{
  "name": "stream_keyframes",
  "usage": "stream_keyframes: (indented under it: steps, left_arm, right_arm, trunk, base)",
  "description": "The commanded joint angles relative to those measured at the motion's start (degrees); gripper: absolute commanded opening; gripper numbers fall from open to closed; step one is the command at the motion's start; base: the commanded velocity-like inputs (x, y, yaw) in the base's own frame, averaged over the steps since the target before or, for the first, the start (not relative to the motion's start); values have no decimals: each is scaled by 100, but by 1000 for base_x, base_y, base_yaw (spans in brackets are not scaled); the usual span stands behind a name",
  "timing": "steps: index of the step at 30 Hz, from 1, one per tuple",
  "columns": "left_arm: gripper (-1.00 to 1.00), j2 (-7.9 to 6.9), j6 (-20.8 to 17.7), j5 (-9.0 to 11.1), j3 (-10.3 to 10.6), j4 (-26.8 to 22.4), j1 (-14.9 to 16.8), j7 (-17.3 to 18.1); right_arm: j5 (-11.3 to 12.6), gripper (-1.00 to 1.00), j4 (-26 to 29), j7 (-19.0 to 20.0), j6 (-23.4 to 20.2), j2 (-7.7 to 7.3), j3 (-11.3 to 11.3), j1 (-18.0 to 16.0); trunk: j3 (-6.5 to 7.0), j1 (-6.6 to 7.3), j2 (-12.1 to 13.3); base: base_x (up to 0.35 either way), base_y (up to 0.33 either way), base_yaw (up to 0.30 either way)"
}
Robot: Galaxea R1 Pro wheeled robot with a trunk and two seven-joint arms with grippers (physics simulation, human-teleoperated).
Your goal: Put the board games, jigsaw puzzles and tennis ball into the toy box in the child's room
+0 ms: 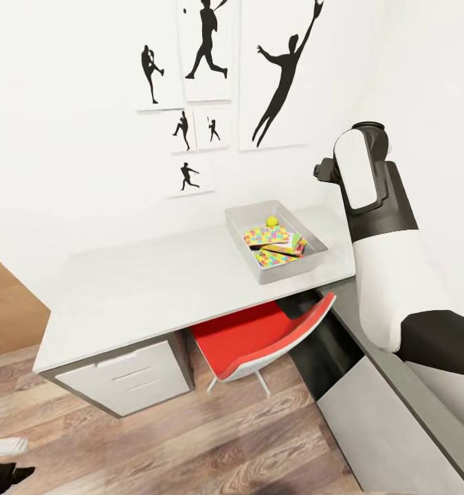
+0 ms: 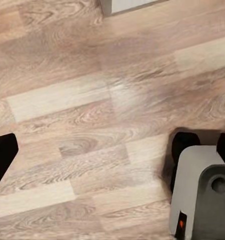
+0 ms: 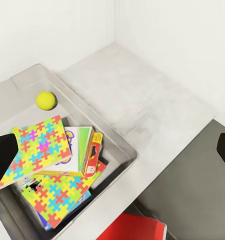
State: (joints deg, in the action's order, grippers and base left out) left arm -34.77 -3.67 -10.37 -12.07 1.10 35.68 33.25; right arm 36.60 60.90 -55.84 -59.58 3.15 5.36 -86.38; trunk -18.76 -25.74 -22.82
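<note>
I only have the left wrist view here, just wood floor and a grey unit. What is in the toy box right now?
Observer: The toy box holds the tennis ball and both jigsaw puzzles, seen from the right wrist.
Operator: Any board games in there?
Observer: Yes, board games lie stacked between and beneath the puzzles; how many, I cannot tell.
Operator: Anything left on the table?
Observer: In the head view the table shows no loose toys outside the box.
Operator: Is the right gripper holding something?
Observer: The right gripper is open, fingertips at the frame edges, nothing between them.
</note>
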Motion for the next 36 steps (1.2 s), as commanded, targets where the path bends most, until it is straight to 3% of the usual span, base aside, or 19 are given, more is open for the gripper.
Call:
stream_keyframes:
  steps: [1, 2, 6, 9, 11, 13, 22, 36]
  left_arm:
    - [100, 122, 16, -41, -76, 13, -67, -150]
    - [100, 314, 106, -58, -76, 16, -207, -463]
    - [100, 782, 275, -81, -76, 23, -480, -1468]
    - [100, 1063, 313, -86, -76, 27, -654, -2248]
    - [100, 1173, 322, -87, -76, 29, -726, -2497]
    - [100, 1376, 336, -88, -76, 26, -871, -2854]
    - [100, 1833, 349, -96, -76, 25, -1190, -3152]
    - [100, 2058, 336, -100, -76, 30, -1390, -3166]
  right_arm:
    - [53, 100, 0, -58, -22, -1, 8, -6]
    - [52, 100, 0, -58, -21, 0, 8, -6]
    - [51, 100, 0, -73, -21, -4, 9, -3]
    - [56, 100, 0, -158, -25, -6, 9, 8]
    - [57, 100, 0, -191, -26, -7, 9, 11]
    - [58, 100, 6, -229, -27, -7, 9, 25]
    - [51, 100, 10, -259, -24, -11, 9, 115]
    - [44, 100, 8, -261, -10, -274, 12, 233]
  trunk:
    - [0, -4, -10]
    - [9, -4, -10]
    - [45, -4, -10]
    - [73, -4, -10]
    - [91, -4, -10]
    - [109, -4, -10]
    - [191, -4, -10]
    - [319, -4, -10]
  base:
    - [0, 0, 0]
    - [0, 0, 0]
    - [0, 0, 0]
    - [0, 0, 0]
    - [0, 0, 0]
    - [0, 0, 0]
    - [0, 0, 0]
    - [0, 0, 0]
